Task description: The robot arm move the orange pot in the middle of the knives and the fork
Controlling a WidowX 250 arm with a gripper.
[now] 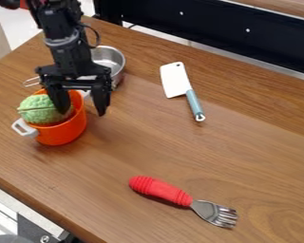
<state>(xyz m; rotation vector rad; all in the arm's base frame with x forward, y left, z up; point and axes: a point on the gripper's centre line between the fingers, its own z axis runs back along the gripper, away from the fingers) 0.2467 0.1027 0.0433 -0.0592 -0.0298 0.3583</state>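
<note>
Camera view had your black gripper [83, 112] on the left part of the brown table [180, 152], hanging down over the orange pot [65, 133]. The gripper was let go and wide, with a gap between its two fingers. One finger was over the pot's open top, by the green bumpy toy [42, 110], and the other was just past the pot's right side. You had the orange pot standing up on the left, with the green toy sitting in it. Its white handle [23, 128] poked out on the near left side. Your pot was left of the knife and the fork, not in the middle of them. Just behind the pot, on the far side, was a shiny metal pan [113, 57]. Your knife [177, 85] lay flat on the far side, with a wide white blade and a blue handle. Your fork [183, 199] lay flat on the near side, with a bumpy red handle on the left and metal prongs on the right.
</note>
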